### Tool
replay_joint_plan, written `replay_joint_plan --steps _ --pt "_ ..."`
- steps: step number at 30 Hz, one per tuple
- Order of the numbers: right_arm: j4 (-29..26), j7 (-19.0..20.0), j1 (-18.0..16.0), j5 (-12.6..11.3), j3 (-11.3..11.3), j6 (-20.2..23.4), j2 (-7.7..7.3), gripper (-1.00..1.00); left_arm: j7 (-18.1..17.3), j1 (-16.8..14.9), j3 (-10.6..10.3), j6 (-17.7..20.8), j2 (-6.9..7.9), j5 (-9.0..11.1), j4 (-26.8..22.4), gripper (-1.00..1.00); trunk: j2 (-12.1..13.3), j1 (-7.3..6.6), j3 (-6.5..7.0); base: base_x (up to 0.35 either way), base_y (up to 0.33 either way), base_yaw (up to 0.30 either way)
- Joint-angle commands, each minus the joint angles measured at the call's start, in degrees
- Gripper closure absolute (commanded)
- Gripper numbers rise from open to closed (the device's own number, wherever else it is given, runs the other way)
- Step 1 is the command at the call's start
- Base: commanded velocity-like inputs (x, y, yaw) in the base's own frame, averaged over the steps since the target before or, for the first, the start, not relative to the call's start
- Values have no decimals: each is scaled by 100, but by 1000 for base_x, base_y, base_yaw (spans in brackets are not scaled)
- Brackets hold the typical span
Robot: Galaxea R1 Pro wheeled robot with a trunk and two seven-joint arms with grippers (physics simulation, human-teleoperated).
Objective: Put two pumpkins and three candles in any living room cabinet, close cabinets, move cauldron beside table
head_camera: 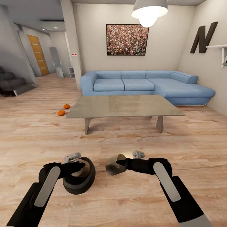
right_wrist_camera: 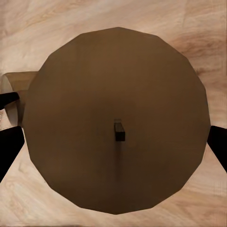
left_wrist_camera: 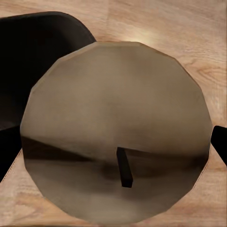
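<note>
Two small orange pumpkins (head_camera: 66,106) (head_camera: 61,113) lie on the wood floor just left of the grey coffee table (head_camera: 126,105). The black cauldron (head_camera: 90,176) (left_wrist_camera: 38,52) sits on the floor close in front of me, under my left gripper (head_camera: 82,164) (left_wrist_camera: 116,146). In the left wrist view that gripper's fingers flank a brownish candle (left_wrist_camera: 113,94) with a dark wick. My right gripper (head_camera: 118,163) (right_wrist_camera: 116,146) is shut on another candle (head_camera: 112,167) (right_wrist_camera: 118,85), held just right of the cauldron. The cabinet is out of view.
A blue corner sofa (head_camera: 142,83) stands behind the table against the far wall. A pillar (head_camera: 72,47) rises at its left, with a hallway and orange door (head_camera: 37,53) beyond. Dark steps (head_camera: 12,85) are at far left. Open floor lies between me and the table.
</note>
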Motion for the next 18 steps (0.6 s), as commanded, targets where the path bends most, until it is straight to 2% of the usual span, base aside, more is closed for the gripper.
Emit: replay_joint_plan --steps 1,18 --pt "-6 -61 -3 -99 7 5 -5 100 55 -6 -9 4 4 65 -3 100 -2 -1 -5 0 0 293" --pt "3 -61 -3 -92 14 -4 -5 100 53 12 6 4 52 100 -3 100 -2 -1 -5 0 0 293"
